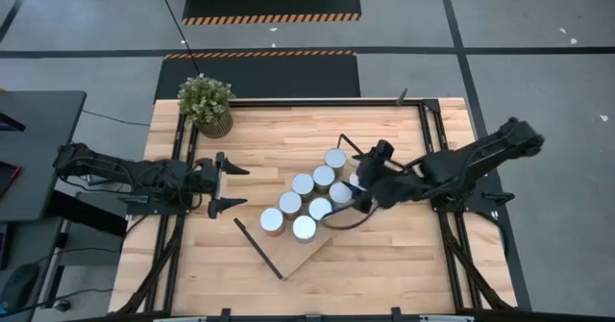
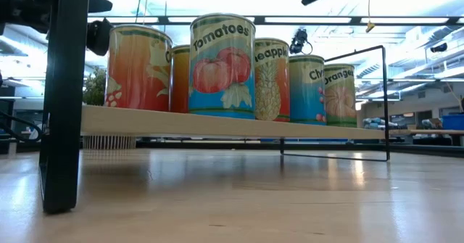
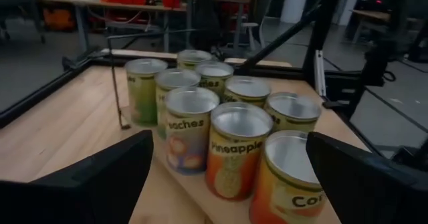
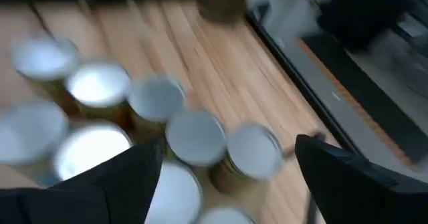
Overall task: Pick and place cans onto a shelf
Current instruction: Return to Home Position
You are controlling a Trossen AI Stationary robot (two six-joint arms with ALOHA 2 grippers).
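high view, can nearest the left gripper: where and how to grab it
Grip the can across its upper side wall from above: it stands upright, its sides toward the left gripper look free, and neighbouring cans sit only beyond it.

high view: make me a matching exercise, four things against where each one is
1 potted green plant
2 left gripper
3 right gripper
4 silver-topped tin cans

a on the light-wood shelf board
b open, above the cans
c at a corner of the wooden table
d open, over bare table beside the shelf

Pairs: 1-c, 2-d, 3-b, 4-a
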